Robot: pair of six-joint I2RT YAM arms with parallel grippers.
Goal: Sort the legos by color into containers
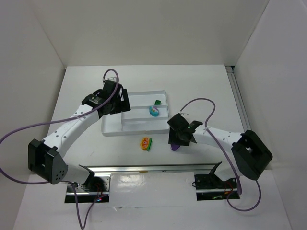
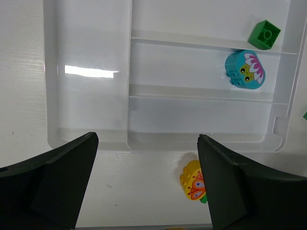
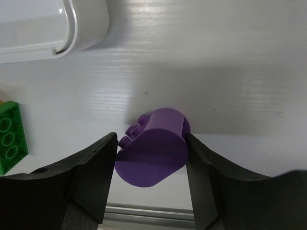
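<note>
The white divided tray (image 1: 111,128) lies at the table's middle. A green cube (image 1: 157,101) sits in its far right compartment, and a cyan-and-pink round piece (image 1: 154,111) in the compartment nearer to me. The left wrist view shows the tray (image 2: 86,105), the cube (image 2: 264,34) and the cyan piece (image 2: 245,68). The orange-yellow piece with green (image 1: 145,143) lies on the table in front of the tray, also in the left wrist view (image 2: 191,179). My left gripper (image 1: 123,103) hangs open and empty over the tray's left side (image 2: 147,139). My right gripper (image 1: 178,143) is closing on the purple oval (image 3: 158,143) at table level.
A metal rail (image 1: 153,167) runs along the near edge between the arm bases. White walls enclose the table on three sides. The tray's rounded corner (image 3: 81,28) and the green part of the orange-yellow piece (image 3: 9,136) lie close to the left of my right gripper.
</note>
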